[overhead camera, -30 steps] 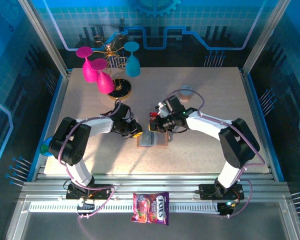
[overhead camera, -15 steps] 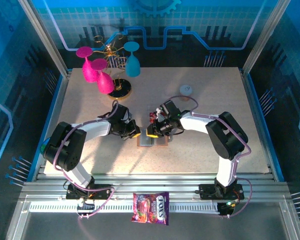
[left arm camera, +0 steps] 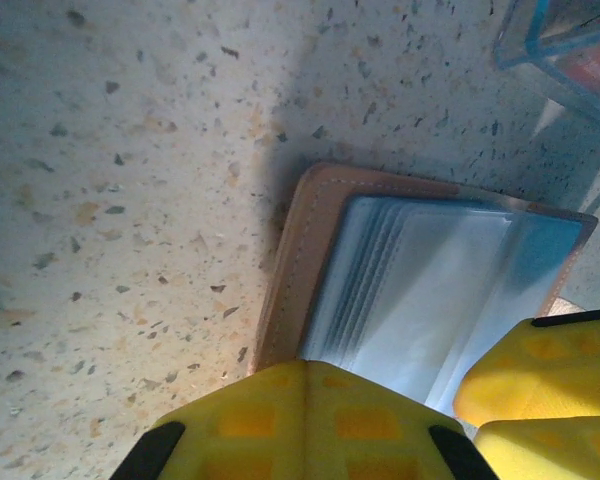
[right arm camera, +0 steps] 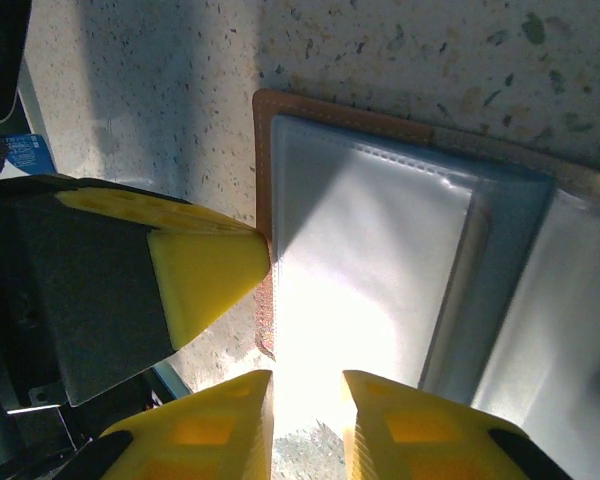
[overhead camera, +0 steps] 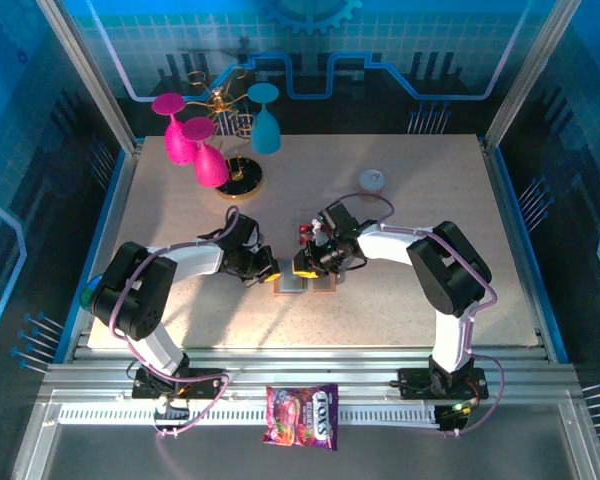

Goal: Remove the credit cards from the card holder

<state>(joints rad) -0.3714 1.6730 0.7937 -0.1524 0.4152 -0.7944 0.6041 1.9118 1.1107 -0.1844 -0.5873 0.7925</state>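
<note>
Top external view: the holder lies open on the table. The left gripper sits at the holder's left edge, its fingers closed together. The right gripper is over the holder's clear pockets, its fingers narrowly apart.

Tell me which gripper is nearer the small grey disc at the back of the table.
Right. The right gripper is over the card holder, with the grey disc behind it to the right. The left gripper sits at the holder's left edge, farther off.
</note>
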